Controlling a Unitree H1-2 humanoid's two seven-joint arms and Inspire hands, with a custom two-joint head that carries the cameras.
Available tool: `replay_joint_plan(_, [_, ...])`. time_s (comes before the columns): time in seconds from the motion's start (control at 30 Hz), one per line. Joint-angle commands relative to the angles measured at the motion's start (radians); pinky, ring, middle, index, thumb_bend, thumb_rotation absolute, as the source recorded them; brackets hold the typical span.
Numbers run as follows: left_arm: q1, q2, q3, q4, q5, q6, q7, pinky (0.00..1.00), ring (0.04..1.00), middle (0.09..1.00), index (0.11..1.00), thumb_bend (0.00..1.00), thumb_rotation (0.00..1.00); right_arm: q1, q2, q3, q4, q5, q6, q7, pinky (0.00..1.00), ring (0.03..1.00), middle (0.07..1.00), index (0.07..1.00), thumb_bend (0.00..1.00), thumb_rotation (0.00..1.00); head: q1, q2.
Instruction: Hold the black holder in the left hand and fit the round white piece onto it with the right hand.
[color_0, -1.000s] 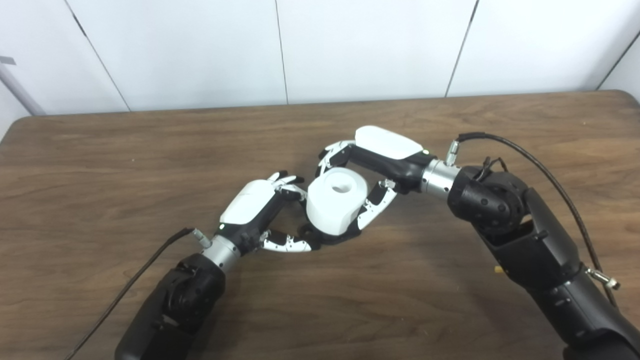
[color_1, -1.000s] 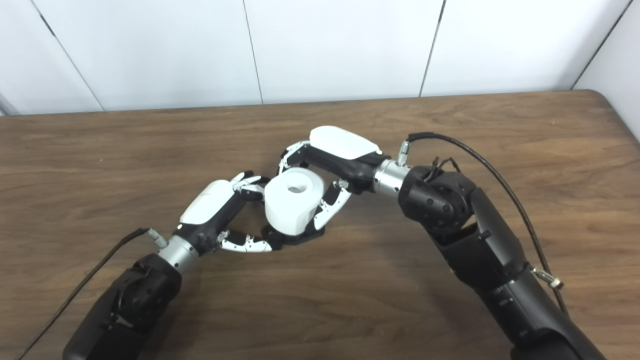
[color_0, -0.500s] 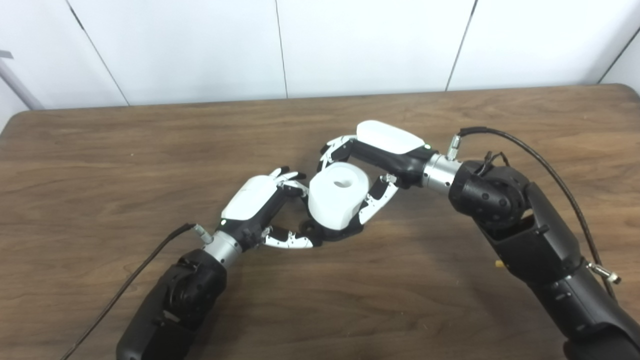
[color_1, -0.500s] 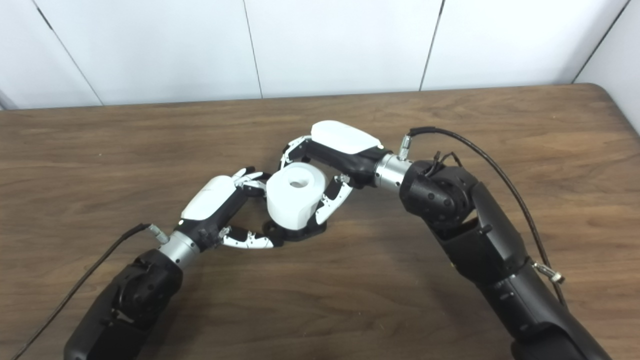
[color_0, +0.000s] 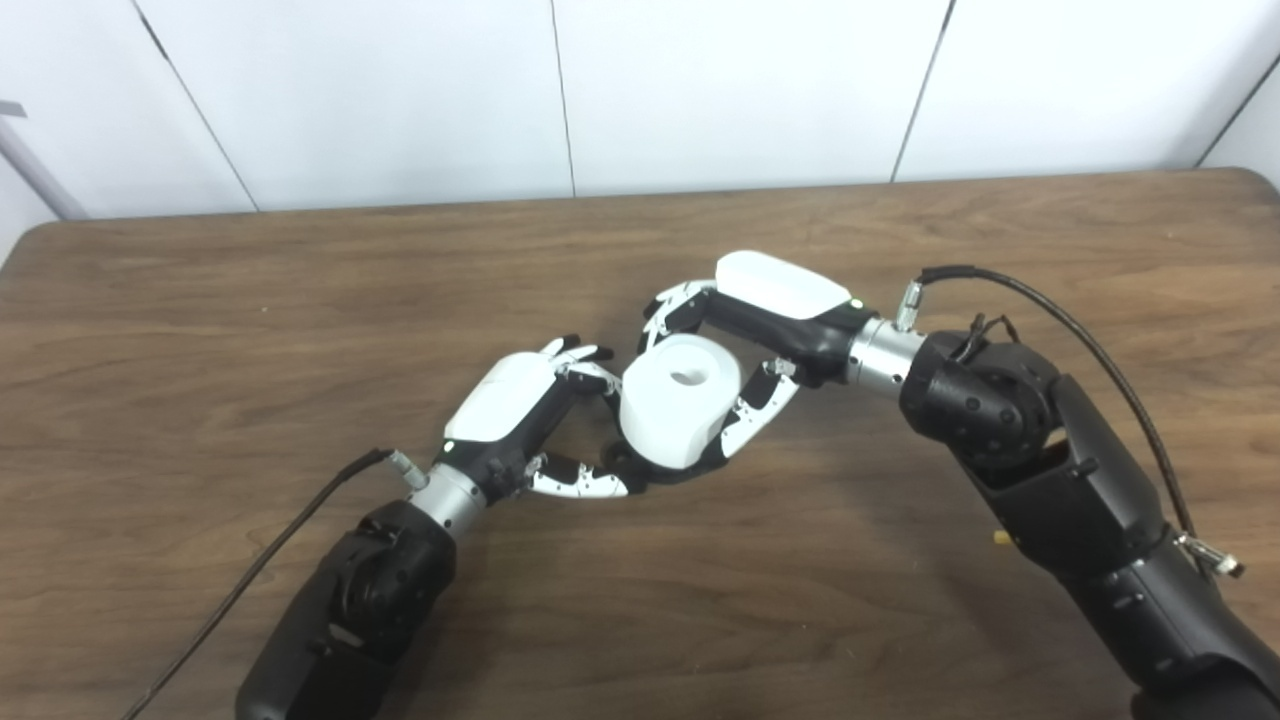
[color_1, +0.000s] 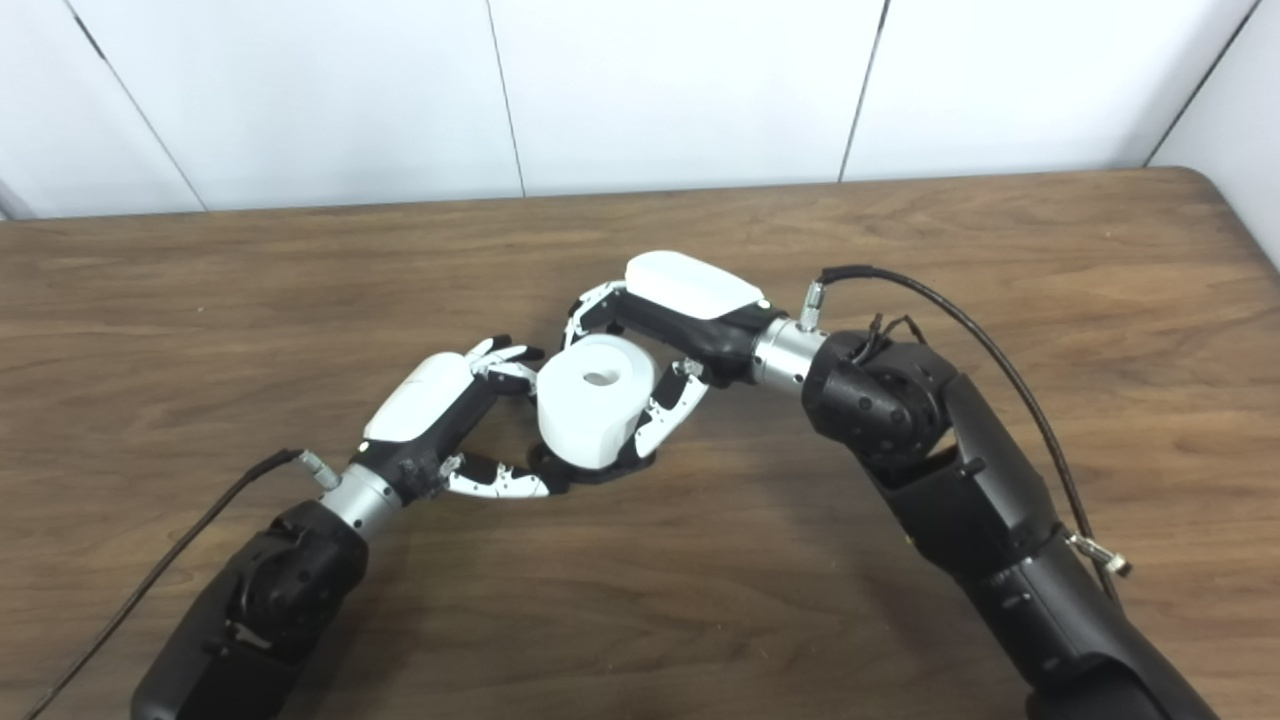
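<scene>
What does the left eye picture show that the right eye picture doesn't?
Only the left eye view shows a grey bar by the wall and the table's rounded far left corner. Only the right eye view shows the table's right edge. Both show the left hand on the black holder and the right hand around the round white piece.

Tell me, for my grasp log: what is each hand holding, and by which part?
Right hand grips the round white piece by its curved side; left hand holds the black holder at its base edge.
</scene>
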Motion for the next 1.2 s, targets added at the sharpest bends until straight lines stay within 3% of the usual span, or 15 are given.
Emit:
replay_joint_plan(0.0, [-0.008,0.0,0.0,-0.035,0.0,0.003,-0.014,0.99,0.902,0.685,0.483,0.52,0.05,-0.014,-0.011,-0.001,-0.012,-0.002,-0.02,-0.009,0.68,0.845,0.715,0.477,0.53,0.14,-0.003,0.002])
replay_joint_plan(0.77, [0.002,-0.012,0.006,-0.052,0.006,0.015,-0.02,1.0,0.902,0.68,0.484,0.52,0.05,0.012,-0.012,0.023,0.004,-0.044,-0.059,-0.046,0.68,0.825,0.702,0.476,0.53,0.14,-0.005,0.006])
replay_joint_plan(1.13, [0.004,-0.016,0.005,-0.053,0.006,0.022,-0.021,1.0,0.905,0.684,0.484,0.52,0.05,0.021,-0.017,0.016,-0.022,-0.035,-0.04,-0.031,0.67,0.815,0.717,0.49,0.52,0.15,-0.006,0.008])
replay_joint_plan(1.17, [0.004,-0.016,0.006,-0.054,0.006,0.023,-0.022,1.0,0.905,0.684,0.484,0.52,0.05,0.024,-0.016,0.016,-0.023,-0.039,-0.043,-0.036,0.66,0.807,0.718,0.562,0.75,0.21,-0.007,0.01])
